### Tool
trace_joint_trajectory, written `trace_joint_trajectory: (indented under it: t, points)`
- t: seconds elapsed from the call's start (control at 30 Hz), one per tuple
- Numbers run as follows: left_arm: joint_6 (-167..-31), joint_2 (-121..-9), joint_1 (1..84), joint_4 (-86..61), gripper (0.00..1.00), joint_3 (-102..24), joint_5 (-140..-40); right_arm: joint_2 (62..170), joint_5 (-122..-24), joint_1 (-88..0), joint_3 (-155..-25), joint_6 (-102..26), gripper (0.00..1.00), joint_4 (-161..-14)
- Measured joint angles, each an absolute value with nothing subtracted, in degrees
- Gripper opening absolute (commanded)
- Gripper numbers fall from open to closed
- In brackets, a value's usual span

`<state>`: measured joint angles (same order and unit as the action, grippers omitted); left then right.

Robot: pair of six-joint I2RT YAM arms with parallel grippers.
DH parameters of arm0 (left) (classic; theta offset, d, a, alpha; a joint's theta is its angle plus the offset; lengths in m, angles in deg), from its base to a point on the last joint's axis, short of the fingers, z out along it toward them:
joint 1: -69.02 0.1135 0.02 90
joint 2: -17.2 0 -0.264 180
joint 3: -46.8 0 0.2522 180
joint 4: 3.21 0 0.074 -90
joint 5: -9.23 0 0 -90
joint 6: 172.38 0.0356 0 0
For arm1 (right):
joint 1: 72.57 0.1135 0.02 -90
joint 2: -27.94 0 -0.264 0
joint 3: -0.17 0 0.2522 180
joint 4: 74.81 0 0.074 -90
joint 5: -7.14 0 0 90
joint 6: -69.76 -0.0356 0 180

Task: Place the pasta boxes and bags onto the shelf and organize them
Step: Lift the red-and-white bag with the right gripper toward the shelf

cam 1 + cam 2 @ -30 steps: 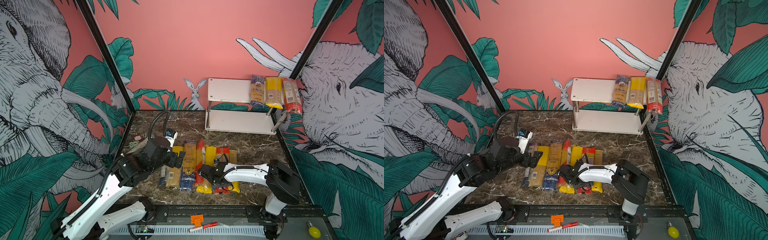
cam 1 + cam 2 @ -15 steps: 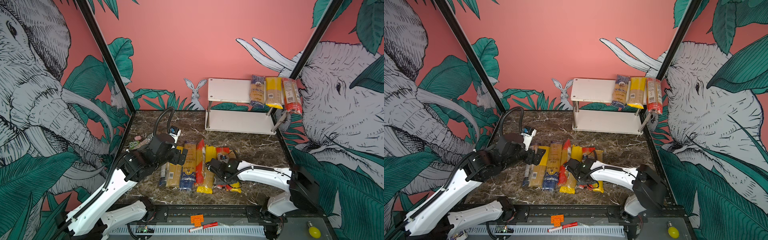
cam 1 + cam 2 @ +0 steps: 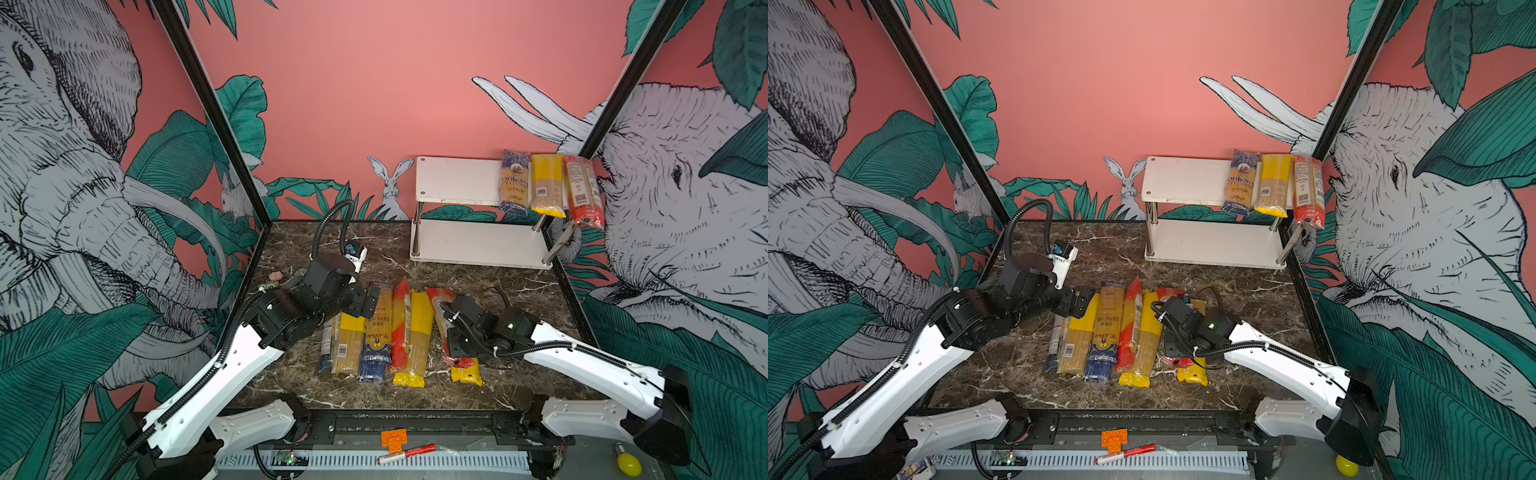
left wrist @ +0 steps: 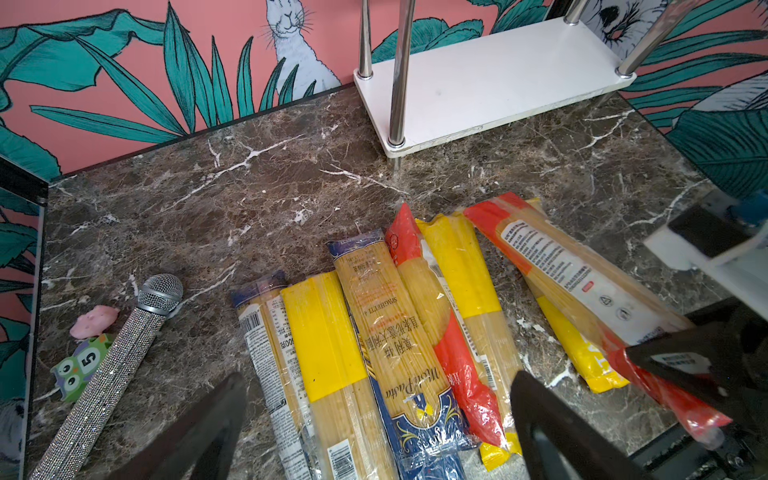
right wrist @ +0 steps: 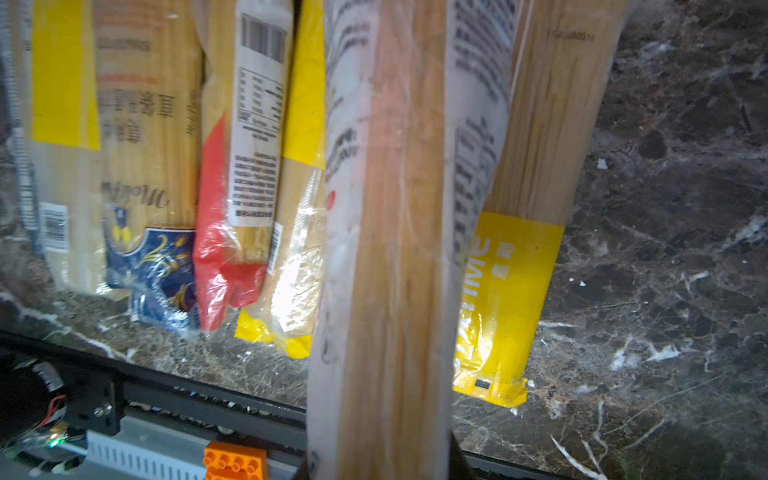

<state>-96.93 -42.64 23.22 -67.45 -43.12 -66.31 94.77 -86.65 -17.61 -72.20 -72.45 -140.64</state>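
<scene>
- Clamping the red-ended pack (image 4: 561,266) near its front end, the right hand (image 4: 665,365) is clenched, its arm stretched low from the right.
- That pack is held up slanted above a yellow pack (image 3: 467,374) on the counter (image 3: 478,282).
- Left hand (image 3: 368,302) hovers released above the far ends of five packs (image 3: 374,332) lying side by side.
- Three packs (image 3: 544,183) rest on the shelf (image 3: 457,178), top board, right end.

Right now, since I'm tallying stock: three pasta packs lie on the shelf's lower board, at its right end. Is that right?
Not quite. The three pasta packs lie on the upper board of the shelf, at its right end, not on the lower board. Both top views show this.
</scene>
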Motion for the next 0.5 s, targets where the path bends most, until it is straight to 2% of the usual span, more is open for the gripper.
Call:
trace_joint_trajectory:
  t: [0.33,0.5]
  points:
    - [-97.5,-41.7,23.2,-67.8,1.0,-43.6,-64.1,87.2,-84.7,-17.8,-78.3,-71.0,0.0,-145.6]
    - [-97.3,-41.3,23.5,-67.9,1.0,-44.9,-62.7,87.0,-84.5,-17.8,-86.4,-69.3,0.0,-149.9]
